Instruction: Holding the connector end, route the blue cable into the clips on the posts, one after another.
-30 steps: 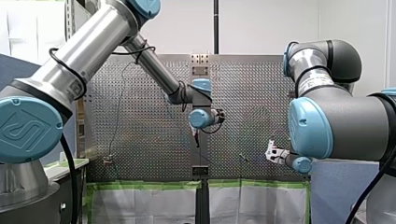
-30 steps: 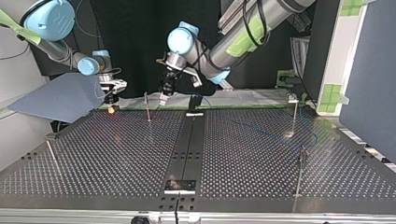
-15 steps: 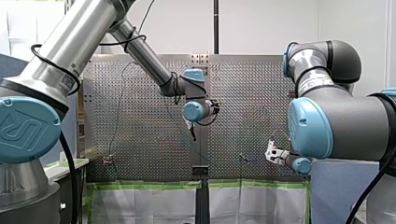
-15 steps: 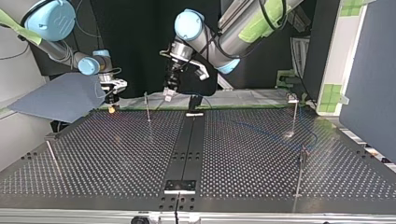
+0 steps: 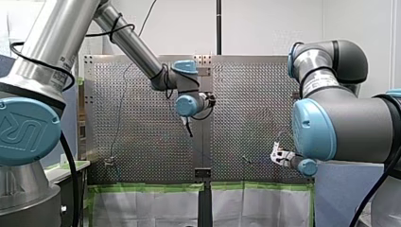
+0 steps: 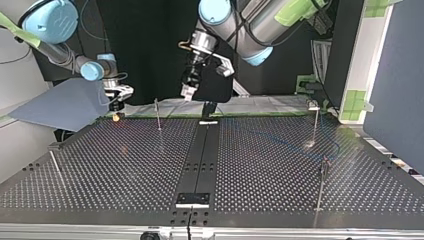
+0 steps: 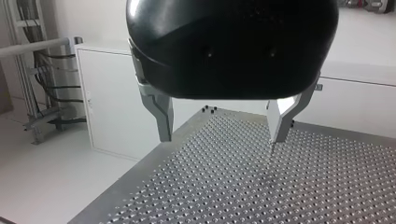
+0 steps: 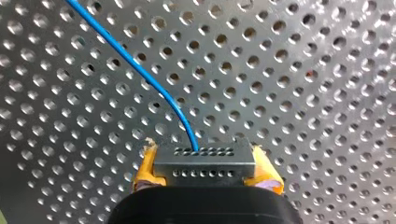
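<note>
For my left gripper (image 7: 220,139): higher and further toward front view's left than a second ago, wide apart, empty. For my right gripper (image 8: 204,158): unmoved, clamped on connector (image 8: 205,169), blue cable (image 8: 135,69) trailing across table (image 6: 125,165). Probably clears room for routing.

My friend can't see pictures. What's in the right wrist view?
My right gripper pinches a small grey metal connector block between its yellow-padded fingers. A thin blue cable curves away from it over the perforated silver table.
</note>
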`<move>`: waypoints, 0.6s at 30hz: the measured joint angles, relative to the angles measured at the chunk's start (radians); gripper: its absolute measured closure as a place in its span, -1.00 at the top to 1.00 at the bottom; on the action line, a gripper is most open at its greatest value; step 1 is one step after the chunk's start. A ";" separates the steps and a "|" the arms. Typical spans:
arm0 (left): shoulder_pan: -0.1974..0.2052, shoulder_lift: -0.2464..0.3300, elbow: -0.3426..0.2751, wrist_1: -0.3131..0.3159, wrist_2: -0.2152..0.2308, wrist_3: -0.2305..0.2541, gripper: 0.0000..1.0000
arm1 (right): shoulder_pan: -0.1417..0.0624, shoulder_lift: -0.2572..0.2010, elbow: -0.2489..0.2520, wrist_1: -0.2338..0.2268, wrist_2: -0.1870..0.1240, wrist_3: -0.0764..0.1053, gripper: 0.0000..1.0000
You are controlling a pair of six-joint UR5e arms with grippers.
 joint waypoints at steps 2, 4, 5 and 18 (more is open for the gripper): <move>-0.001 0.013 -0.013 0.001 -0.001 0.001 1.00 | -0.004 -0.011 0.000 0.011 0.001 -0.004 -1.00; -0.003 0.031 -0.031 0.003 -0.002 0.001 1.00 | -0.006 -0.026 0.000 0.026 0.001 -0.008 -1.00; -0.004 0.041 -0.041 0.004 -0.003 0.000 1.00 | -0.007 -0.033 0.000 0.033 0.002 -0.010 -1.00; -0.010 0.109 -0.151 0.040 -0.034 -0.022 1.00 | -0.012 -0.147 0.026 0.097 0.000 -0.021 -1.00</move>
